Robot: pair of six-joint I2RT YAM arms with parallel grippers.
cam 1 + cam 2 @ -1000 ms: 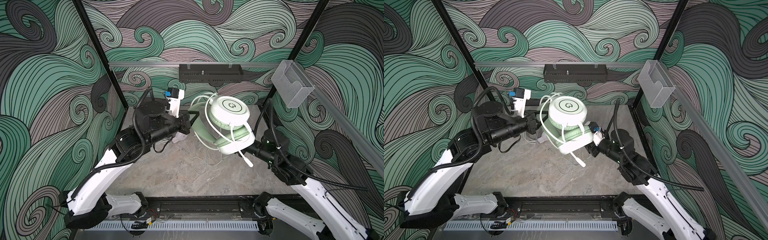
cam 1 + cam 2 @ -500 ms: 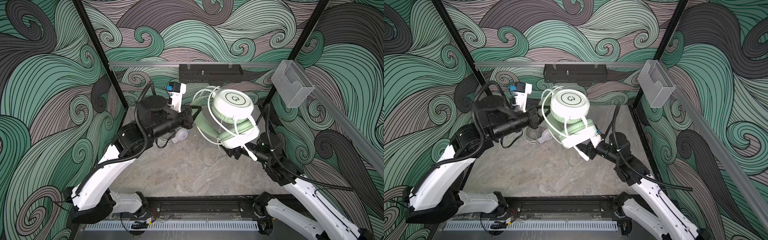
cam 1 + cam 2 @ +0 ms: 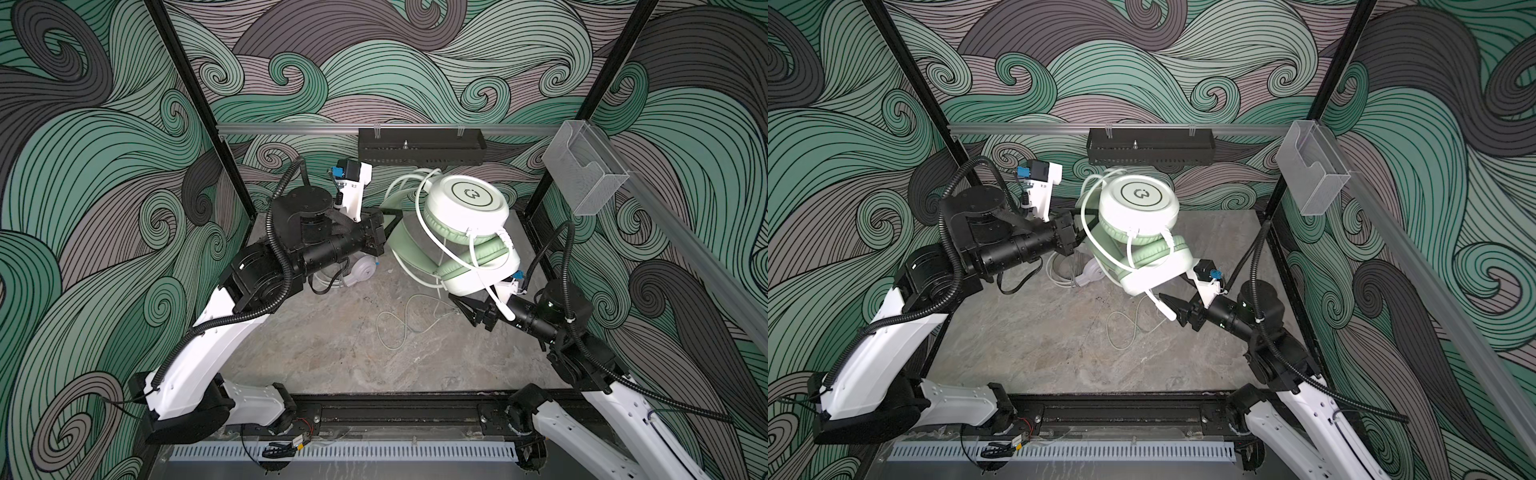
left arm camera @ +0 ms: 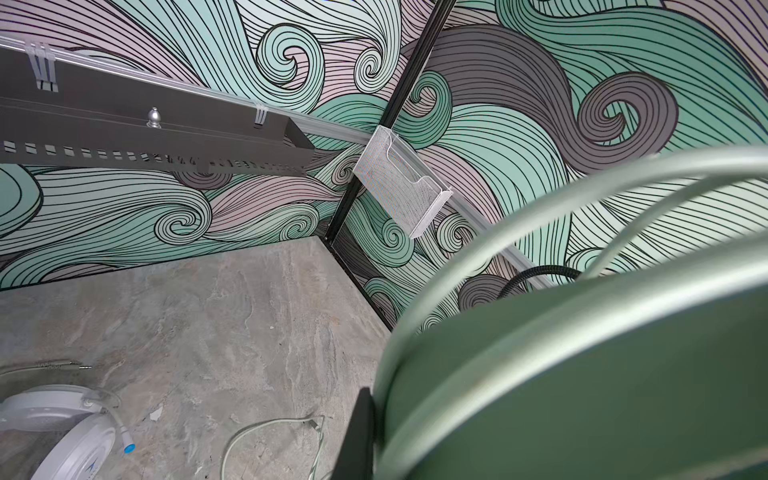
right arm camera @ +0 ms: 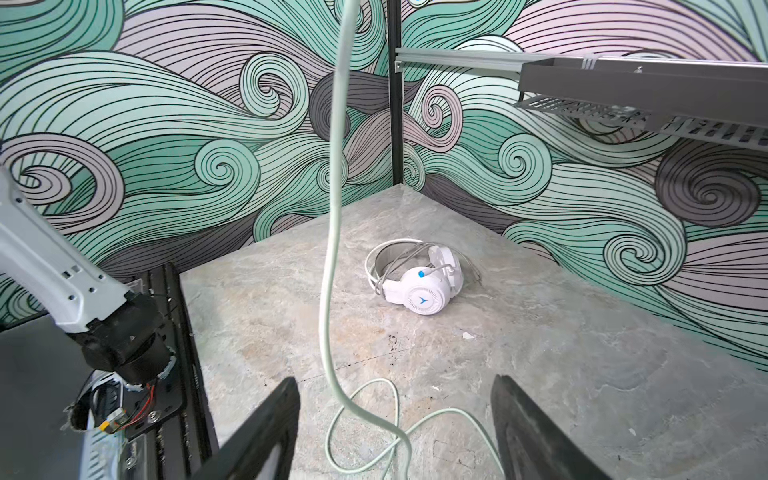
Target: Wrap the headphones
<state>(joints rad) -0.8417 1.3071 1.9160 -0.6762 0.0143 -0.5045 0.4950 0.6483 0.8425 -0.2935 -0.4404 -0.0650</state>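
Two headsets are in the cell. The mint green headset point(image 3: 465, 232) is held up off the table point(image 3: 332, 353), toward the back and between the arms. The white headset point(image 5: 419, 286) lies flat on the table, partly hidden below the left arm in both top views, with its own cord bundled round it, so it is judged done. The left gripper point(image 3: 388, 226) is clamped on the mint headband point(image 4: 582, 374), which is seen pressed against a finger in the left wrist view. The right gripper point(image 5: 395, 380) is spread wide and nothing is held. The cable point(image 5: 332, 249) hangs loose between the jaws and is touched by neither. The step is judged as mid-wrap: a single loop is laid across the stacked earcups point(image 3: 478, 266), and a slack tail is left in loops on the table just below. The next move likely calls for the jaws to be closed on the hanging cable low down. The strand would then be carried round the cups again while the headset is kept steady. A pinch too far up would leave little slack to lead. The cups are round, with hard glossy white shells and soft padded green cushions. The headband is a smooth, matte, curved strip. The cable is thin, round, rubbery and limp, and is judged prone to slip off the smooth shell. The table is a flat, matte, grey stone-look slab.
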